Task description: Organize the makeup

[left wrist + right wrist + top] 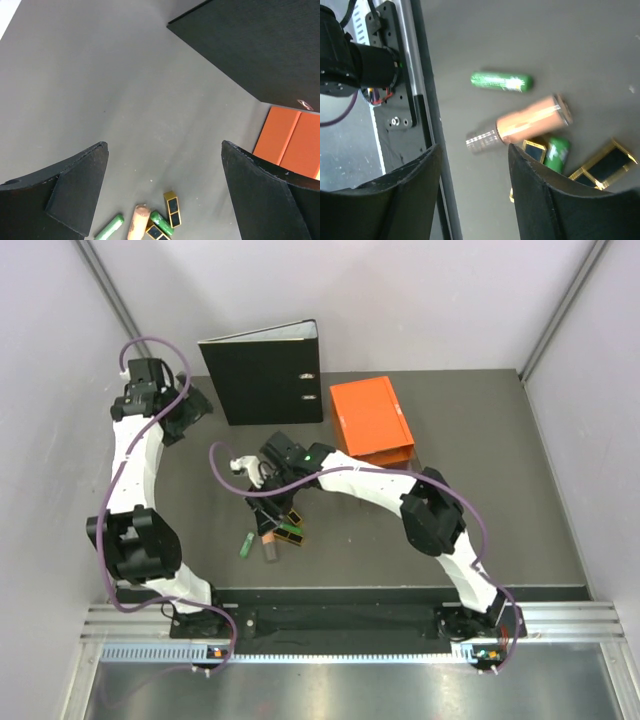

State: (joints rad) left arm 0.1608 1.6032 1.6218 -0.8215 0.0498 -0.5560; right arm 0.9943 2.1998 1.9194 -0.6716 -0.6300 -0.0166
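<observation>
Right gripper (475, 155), jaws apart, empty, hovers with peach tube (532, 121) just ahead; picking step, likely needs lowering then closing.

Peach tube (532, 122): blurred in the right wrist view, clear cap end smeared.
Black-and-gold cases (602, 165): partly behind one finger of the right pincer (475, 148); count unclear.
Makeup heap (275, 538): from overhead, too small to sort; upper part under the right arm (350, 480).
Orange box (290, 145): cut by the left wrist view's right edge.
Binder (250, 45): cut by the top and right edges there.
</observation>
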